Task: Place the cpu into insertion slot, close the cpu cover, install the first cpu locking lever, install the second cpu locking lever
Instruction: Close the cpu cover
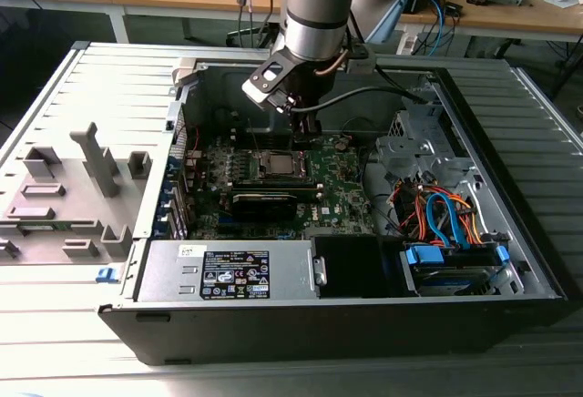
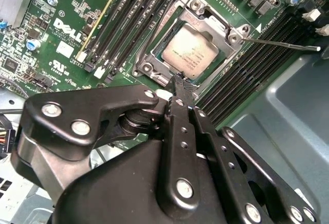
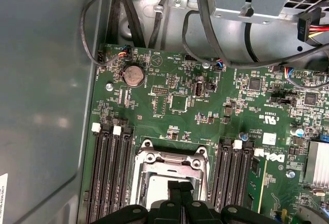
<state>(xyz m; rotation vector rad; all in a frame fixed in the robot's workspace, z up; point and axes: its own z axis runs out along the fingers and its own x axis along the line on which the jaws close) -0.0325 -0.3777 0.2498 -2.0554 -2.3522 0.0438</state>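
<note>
Now one cpu [image 2: 191, 53] seated under one cpu cover [image 2: 203, 11]; jaws clenched, tips at cover's edge.

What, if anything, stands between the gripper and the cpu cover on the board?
Nothing visible does. In the second wrist view the gripper sits right at the edge of the cpu cover, which lies down around the cpu. Whether they touch, I cannot tell.

Even, soft light throughout, a pale sheen on the cpu [image 2: 191, 52], shadows faint.
</note>
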